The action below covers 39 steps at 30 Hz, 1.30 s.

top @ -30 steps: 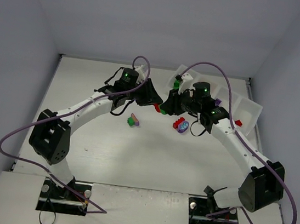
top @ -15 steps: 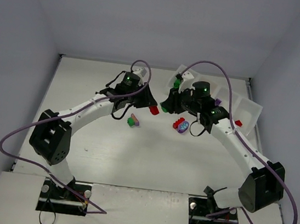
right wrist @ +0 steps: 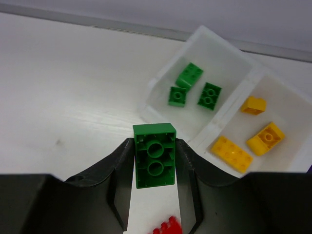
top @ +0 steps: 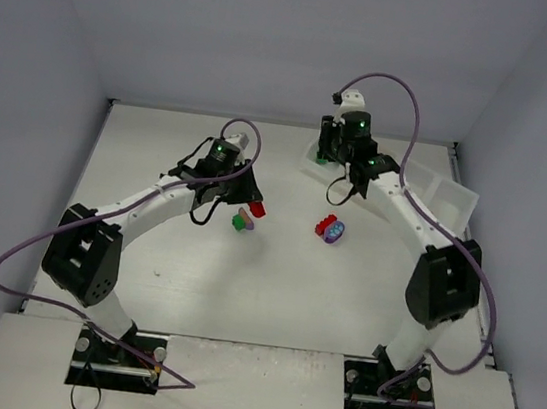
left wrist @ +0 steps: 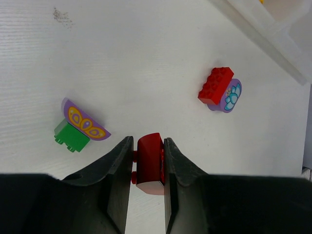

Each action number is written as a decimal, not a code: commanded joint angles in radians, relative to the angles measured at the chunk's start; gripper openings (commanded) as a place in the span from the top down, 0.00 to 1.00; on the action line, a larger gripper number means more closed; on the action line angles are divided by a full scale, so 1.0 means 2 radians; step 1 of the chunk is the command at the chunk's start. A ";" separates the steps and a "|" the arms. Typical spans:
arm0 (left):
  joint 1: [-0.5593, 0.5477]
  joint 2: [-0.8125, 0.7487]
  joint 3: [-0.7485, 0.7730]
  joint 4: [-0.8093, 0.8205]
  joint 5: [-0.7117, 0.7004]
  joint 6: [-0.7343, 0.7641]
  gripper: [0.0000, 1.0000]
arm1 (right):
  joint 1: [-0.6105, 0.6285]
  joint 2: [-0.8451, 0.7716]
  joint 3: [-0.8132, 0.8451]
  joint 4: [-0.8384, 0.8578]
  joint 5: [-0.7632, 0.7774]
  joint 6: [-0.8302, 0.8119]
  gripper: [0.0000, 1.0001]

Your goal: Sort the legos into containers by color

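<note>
A matte white surface [top: 160, 149] carries a long translucent plastic tray [top: 456, 200] at the upper right of the overhead frame, its square compartments smooth-walled and glossy.

The right arm [top: 404, 212] reaches to the tray's left end and is plainly the nearer of the two. The left arm [top: 142, 207] hangs over mid-surface, well apart from the tray.

The right pincer [right wrist: 155, 146] is clamped on a green six-stud brick [right wrist: 155, 168], hollow underside toward the lens. Its long axis runs along the fingers toward the top of the wrist frame. The green compartment [right wrist: 161, 90] lies up and to the right of it, close by, holding three green bricks [right wrist: 189, 75]. The next compartment holds three orange-yellow bricks [right wrist: 231, 153]. By my judgement, a short carry up and right precedes the drop.

The left pincer [left wrist: 146, 146] is closed on a smooth, slope-topped red brick [left wrist: 149, 165].

Loose below it lie a green block [left wrist: 72, 135] touching a purple half-disc with a butterfly print [left wrist: 85, 122] at lower left. At upper right, a studded red brick [left wrist: 216, 85] touches a rounded purple piece with a pale flower top [left wrist: 229, 96].
</note>
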 commanded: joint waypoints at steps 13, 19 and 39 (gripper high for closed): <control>0.000 -0.135 -0.033 0.008 0.020 0.039 0.96 | -0.051 0.214 0.188 0.028 0.050 0.025 0.76; 0.004 -0.138 -0.030 0.003 0.020 0.036 0.96 | -0.052 0.222 0.202 0.027 0.030 0.017 0.51; 0.043 -0.010 0.099 0.005 0.090 0.003 0.95 | 0.009 -0.111 -0.087 0.033 -0.248 -0.033 0.34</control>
